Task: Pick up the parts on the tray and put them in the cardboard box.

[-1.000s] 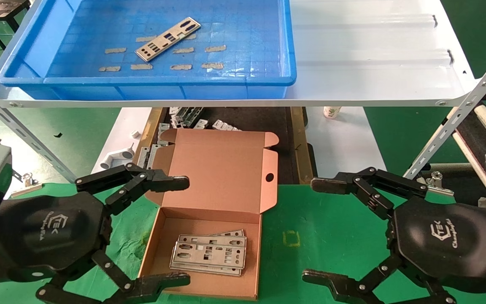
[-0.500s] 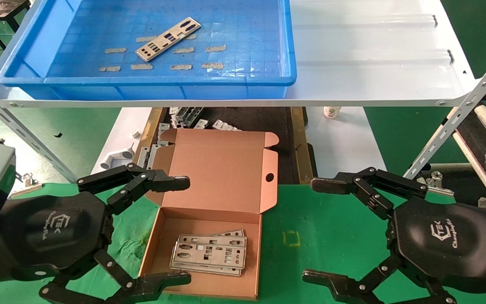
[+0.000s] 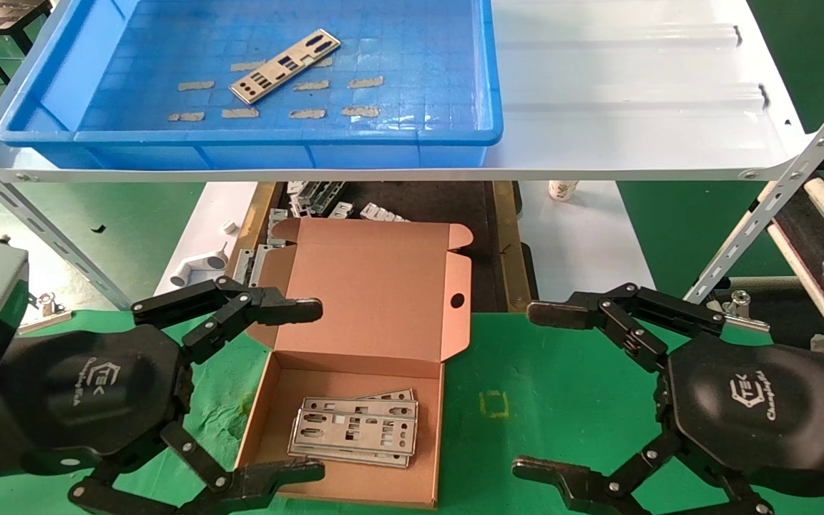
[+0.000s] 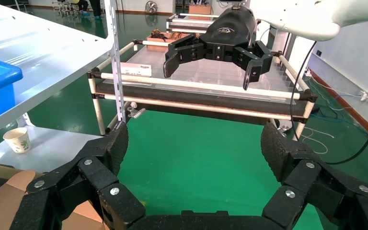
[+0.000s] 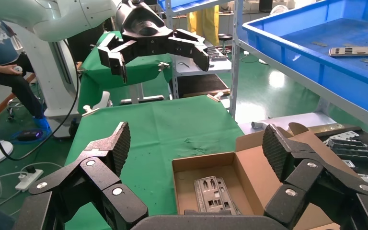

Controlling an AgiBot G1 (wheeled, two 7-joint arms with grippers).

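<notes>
One metal plate (image 3: 285, 66) lies slantwise in the blue tray (image 3: 47, 79) at the upper left of the frame, and a few more plates (image 3: 353, 429) are stacked flat in the open cardboard box (image 3: 376, 286) at lower centre on the green bench (image 3: 548, 400). The left hand (image 3: 315, 390) hangs at the lower left, spread wide and empty, its fingertips at the box's left side. The right hand (image 3: 530, 390) hangs at the lower right, wide open and empty too.

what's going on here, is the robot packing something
A two-armed robot is moving thin silvery punched metal plates from a blue plastic tray on the white shelf into an open brown cardboard box on the green mat. One plate lies in the tray; a small stack sits in the box. The left gripper hangs open beside the box, the right gripper open over the mat, both empty.
</notes>
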